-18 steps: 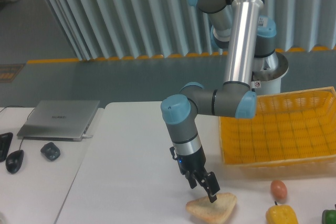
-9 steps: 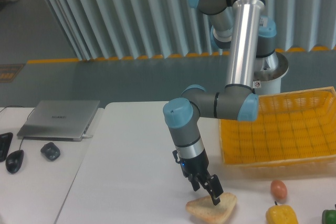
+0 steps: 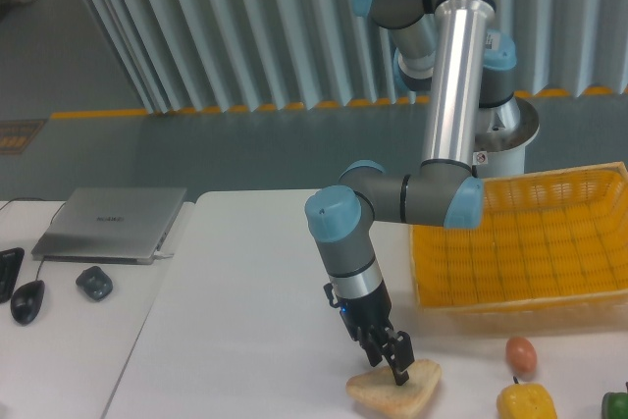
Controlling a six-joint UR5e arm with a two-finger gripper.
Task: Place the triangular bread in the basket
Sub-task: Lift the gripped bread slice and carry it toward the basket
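The triangular bread (image 3: 400, 392) lies flat on the white table at the front, pale on top with a tan crust. My gripper (image 3: 391, 364) points down at the bread's upper edge, with its fingers drawn close together on that edge. The bread still rests on the table. The yellow-orange lattice basket (image 3: 510, 303) stands to the right and farther back, with nothing showing inside it.
A small orange-red egg-shaped item (image 3: 521, 351), a yellow blocky item (image 3: 526, 402) and a green item (image 3: 616, 405) lie right of the bread, in front of the basket. A laptop (image 3: 110, 223), a mouse (image 3: 27, 299) and a small dark object (image 3: 94, 282) sit at the left.
The gripper has come down slightly and to the right onto the bread's edge, and its fingers have drawn closer together. The bread has not moved.
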